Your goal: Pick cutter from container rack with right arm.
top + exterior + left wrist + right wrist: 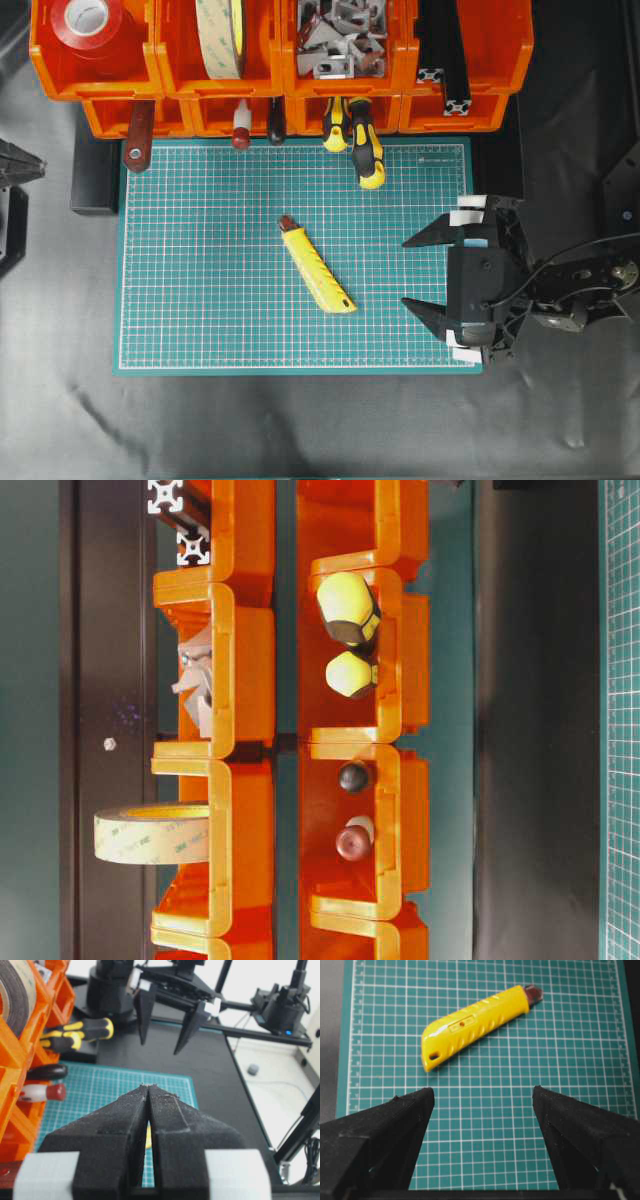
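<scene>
The yellow cutter (316, 268) lies flat on the green mat (200, 300), slanted, with its dark tip toward the container rack (270, 85). My right gripper (405, 272) hovers over the mat's right side, open, its fingers pointing at the cutter from about a hand's width away. In the right wrist view the cutter (475, 1025) lies ahead of the wide-open right gripper (483, 1091), with nothing between the fingers. My left gripper (149, 1086) is shut and empty. It faces the right gripper (160, 1047) across the mat. The orange rack (250, 680) fills the table-level view.
Two yellow-and-black screwdrivers (365, 150) stick out of a lower bin over the mat's top edge. A brown-handled tool (138, 140) and a red-tipped one (241, 130) protrude further left. Upper bins hold red tape (88, 20), a tape roll (220, 35), metal brackets (340, 35) and black extrusions (445, 60).
</scene>
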